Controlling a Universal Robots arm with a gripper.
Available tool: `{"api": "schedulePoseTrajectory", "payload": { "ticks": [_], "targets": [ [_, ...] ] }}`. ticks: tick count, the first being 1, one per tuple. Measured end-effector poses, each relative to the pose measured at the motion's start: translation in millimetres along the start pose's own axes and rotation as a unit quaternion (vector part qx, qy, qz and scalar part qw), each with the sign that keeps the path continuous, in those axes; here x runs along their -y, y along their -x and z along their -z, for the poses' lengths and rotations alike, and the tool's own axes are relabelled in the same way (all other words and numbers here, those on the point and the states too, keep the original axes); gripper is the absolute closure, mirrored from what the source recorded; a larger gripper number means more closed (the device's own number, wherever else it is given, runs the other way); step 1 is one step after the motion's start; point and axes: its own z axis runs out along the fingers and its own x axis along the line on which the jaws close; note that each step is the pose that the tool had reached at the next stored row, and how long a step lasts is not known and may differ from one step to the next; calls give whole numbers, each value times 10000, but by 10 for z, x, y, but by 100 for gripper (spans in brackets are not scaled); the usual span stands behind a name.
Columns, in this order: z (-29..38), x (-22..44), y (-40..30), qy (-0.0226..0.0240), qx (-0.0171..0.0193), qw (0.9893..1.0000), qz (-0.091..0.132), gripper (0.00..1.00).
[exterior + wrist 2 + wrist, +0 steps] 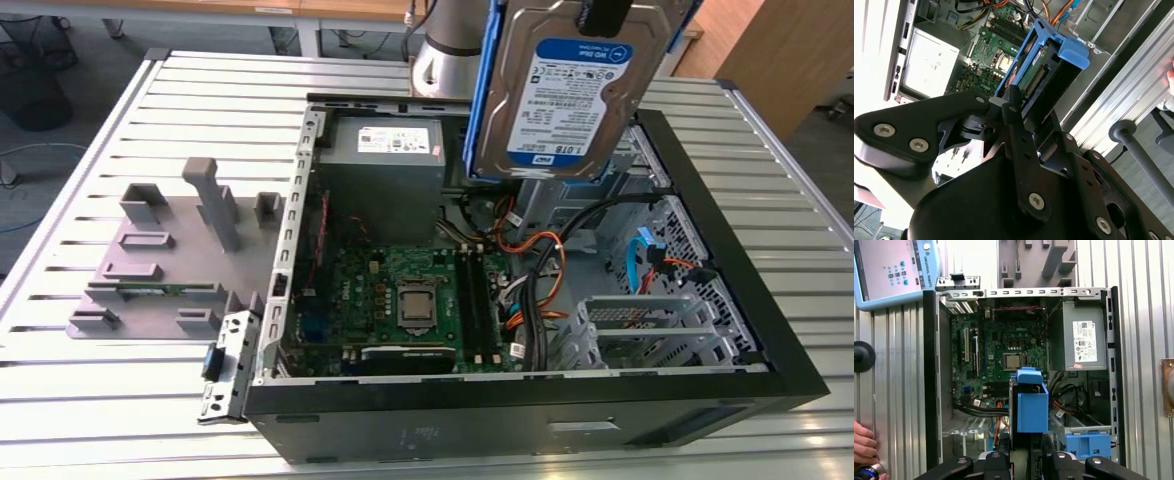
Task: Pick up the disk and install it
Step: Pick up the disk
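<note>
The disk [574,90], a silver-grey drive with a white-and-blue label in a blue bracket [481,100], hangs upright high over the open computer case [534,400], above its back right part. My gripper [607,15] is shut on the disk's upper edge. In the second wrist view the black gripper [1029,107] clamps the disk [1036,70], whose connector side shows inside the blue bracket. Seen in the first wrist view, the gripper [1026,457] holds the disk edge-on, and the blue bracket [1031,400] sits over the case interior beside the motherboard [1004,355].
Inside the case are a grey power supply [387,145], orange and black cables [541,270], a metal drive cage [641,330] and a blue bay part [1089,445]. A grey fixture with posts [174,250] stands at the exterior view's left. A person's hand [864,442] rests on a dark round device.
</note>
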Motion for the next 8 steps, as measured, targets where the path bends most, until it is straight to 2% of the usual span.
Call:
{"api": "schedulePoseTrajectory", "payload": {
  "ticks": [8],
  "targets": [
    [-1, 4, -95, 0, -1, 10000, -1, 65]
  ]
}}
